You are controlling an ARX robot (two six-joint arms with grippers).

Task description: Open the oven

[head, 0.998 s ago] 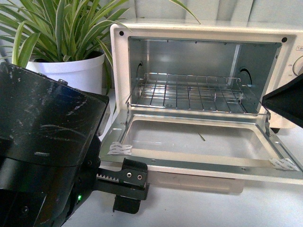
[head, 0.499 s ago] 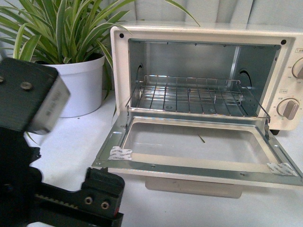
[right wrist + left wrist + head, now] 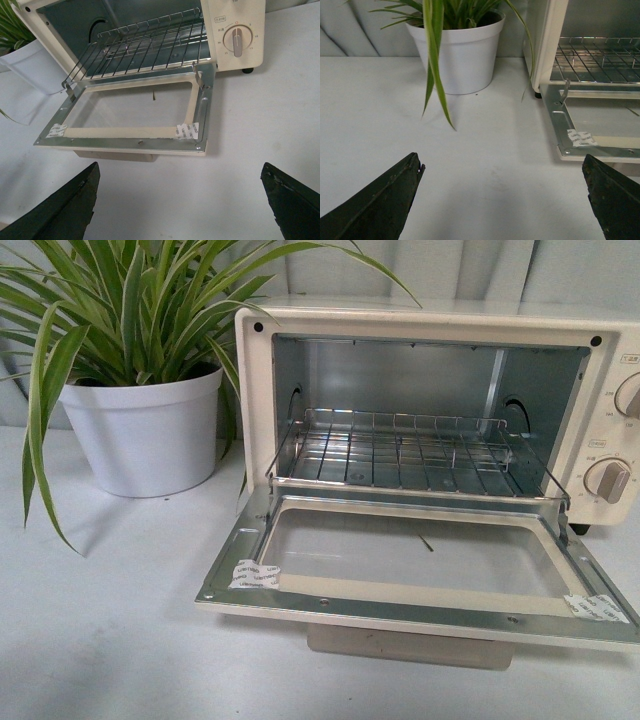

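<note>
The oven (image 3: 430,450) fills the right and centre of the front frame, door (image 3: 420,570) folded flat toward the camera. Both hands, left hand (image 3: 505,200) and right hand (image 3: 180,200), gape empty on the near side of it; the right faces it more squarely.

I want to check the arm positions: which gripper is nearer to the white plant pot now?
Left, probably. The left gripper faces bare table with the white plant pot ahead; the right gripper faces the oven, the pot at its view's edge.

The oven (image 3: 430,440) door (image 3: 420,585) lies flat across the table (image 3: 110,640); the plant pot (image 3: 145,430) crowds its left.
</note>
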